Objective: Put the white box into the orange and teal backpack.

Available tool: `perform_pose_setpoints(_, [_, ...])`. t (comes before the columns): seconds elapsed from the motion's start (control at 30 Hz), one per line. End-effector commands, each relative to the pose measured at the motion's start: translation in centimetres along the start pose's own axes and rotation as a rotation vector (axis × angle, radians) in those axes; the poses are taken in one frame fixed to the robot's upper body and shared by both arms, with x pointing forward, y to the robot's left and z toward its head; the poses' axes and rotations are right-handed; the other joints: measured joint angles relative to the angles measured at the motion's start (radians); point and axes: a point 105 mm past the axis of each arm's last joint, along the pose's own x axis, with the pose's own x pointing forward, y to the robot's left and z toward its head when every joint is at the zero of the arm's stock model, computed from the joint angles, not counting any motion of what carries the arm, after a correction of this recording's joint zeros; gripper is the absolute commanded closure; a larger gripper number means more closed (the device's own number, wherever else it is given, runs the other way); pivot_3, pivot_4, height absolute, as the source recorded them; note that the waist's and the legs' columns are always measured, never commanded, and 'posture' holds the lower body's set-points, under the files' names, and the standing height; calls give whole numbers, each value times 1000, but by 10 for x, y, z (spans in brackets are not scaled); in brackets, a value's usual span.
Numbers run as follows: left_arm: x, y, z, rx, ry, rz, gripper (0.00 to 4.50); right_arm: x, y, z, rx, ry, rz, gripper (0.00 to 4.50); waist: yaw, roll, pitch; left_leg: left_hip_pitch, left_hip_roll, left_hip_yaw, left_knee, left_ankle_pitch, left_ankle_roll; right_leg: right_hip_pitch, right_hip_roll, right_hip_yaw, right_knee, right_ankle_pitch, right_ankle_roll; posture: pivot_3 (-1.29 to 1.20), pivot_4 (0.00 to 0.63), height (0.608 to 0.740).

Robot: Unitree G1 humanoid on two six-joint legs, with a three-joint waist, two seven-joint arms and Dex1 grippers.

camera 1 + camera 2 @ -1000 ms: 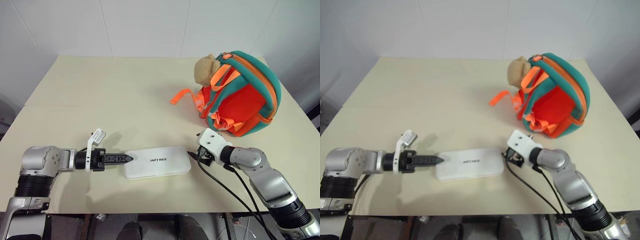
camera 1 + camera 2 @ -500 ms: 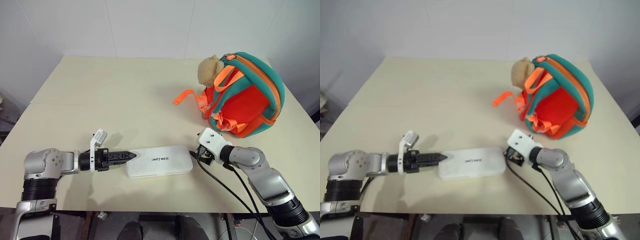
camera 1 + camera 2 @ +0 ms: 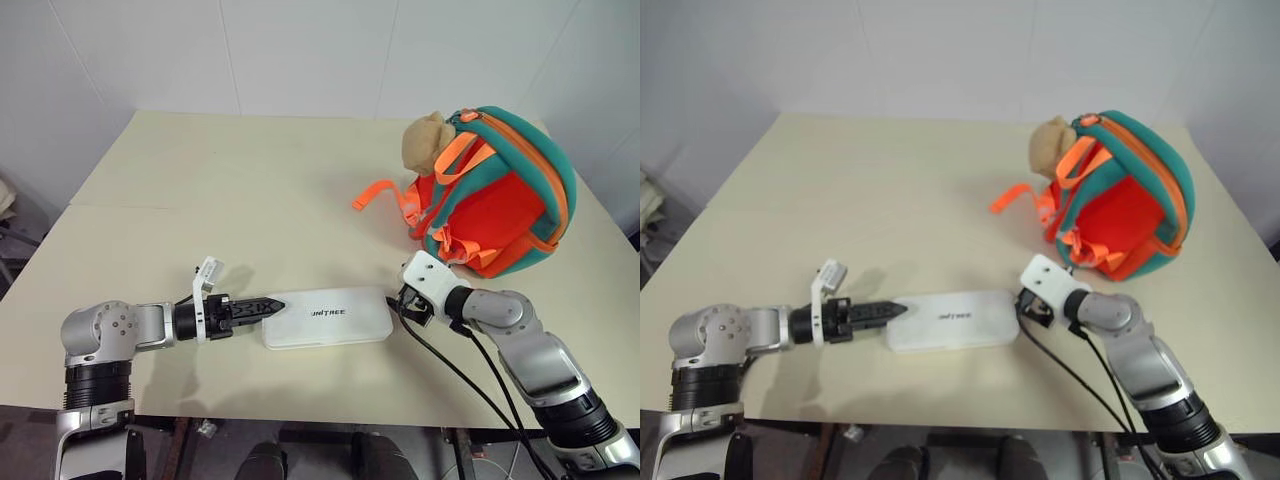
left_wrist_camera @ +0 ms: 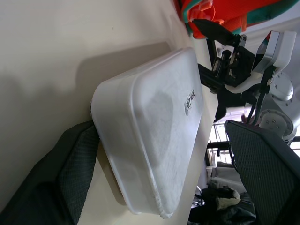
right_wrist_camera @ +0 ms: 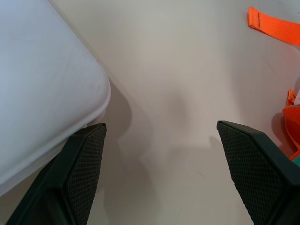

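Lying flat on the beige tabletop (image 3: 200,190), the long white rounded-corner box (image 3: 327,318) sits between both grippers, well short of the orange and teal child's backpack (image 3: 500,195); the left gripper (image 3: 268,305) meets one end, the right gripper (image 3: 395,303) the other — wrist views reveal both spread wide, one left finger (image 4: 70,173) touching the box's end.

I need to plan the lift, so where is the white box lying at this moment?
The white box lies flat on the table near its front edge, between the left gripper and the right gripper, with the orange and teal backpack behind it to the right.
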Motion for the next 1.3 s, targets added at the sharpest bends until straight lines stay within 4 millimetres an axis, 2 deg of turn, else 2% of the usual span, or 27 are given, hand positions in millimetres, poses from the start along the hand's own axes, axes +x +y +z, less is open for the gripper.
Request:
perform_pose_setpoints(0.03, [16, -8, -8, -18, 22, -72, 17, 1, 9, 25, -42, -104, 46, 0, 0, 0, 0, 0, 0, 0, 0, 0, 0, 0, 0, 0, 0, 0, 0, 0, 150, 740])
perform_pose_setpoints(0.2, [6, 2, -16, -13, 42, 7, 17, 0, 13, 24, -40, -99, 55, 0, -3, 0, 0, 0, 0, 0, 0, 0, 0, 0, 0, 0, 0, 0, 0, 0, 150, 740])
perform_pose_setpoints(0.43, [-20, 16, -2, 49, 38, 141, 17, -3, 20, 17, -53, -72, 89, 0, -18, 0, 0, 0, 1, 0, -3, 0, 0, 0, 0, 0, -2, 0, 0, 0, 150, 740])
perform_pose_setpoints(0.57, [-47, 24, 21, 101, -8, 226, 17, -3, 18, 6, -134, -13, 98, 0, -34, 0, 0, 1, 1, 0, -3, 0, 0, 0, 1, 0, -2, 0, -1, 0, 150, 740])
perform_pose_setpoints(0.67, [-55, 24, 21, 115, 12, 244, 17, -5, 20, -3, -204, 30, 128, 0, -30, 0, 0, 2, 2, 0, -2, 0, 0, 0, 2, 0, -2, 1, -2, 0, 150, 740])
perform_pose_setpoints(0.8, [-64, 27, 18, 114, 35, 255, 17, -10, 20, -2, -218, 29, 149, 0, -26, 0, 0, 0, 2, 0, -3, 0, 0, 0, 1, -1, -4, 1, -2, 0, 150, 740])
perform_pose_setpoints(0.9, [-64, 28, 15, 105, 47, 248, 17, -9, 24, 3, -211, 13, 172, 0, -26, 0, 0, 0, 2, 0, -3, 0, 0, 0, 1, -1, -5, 1, -2, 0, 150, 740])
perform_pose_setpoints(1.03, [-50, 15, 12, 89, 60, 165, 17, -7, 30, 8, -209, 2, 202, 0, -26, 0, 0, 0, 2, 0, -4, 0, 0, 0, 1, -1, -5, 1, -2, 0, 150, 740])
perform_pose_setpoints(1.3, [-31, 2, -5, 53, 91, 82, 17, -6, 43, 15, -227, -11, 266, 0, -26, 0, 0, 0, 2, 0, -4, -1, 1, 0, 1, -1, -5, 1, -2, 0, 150, 740])
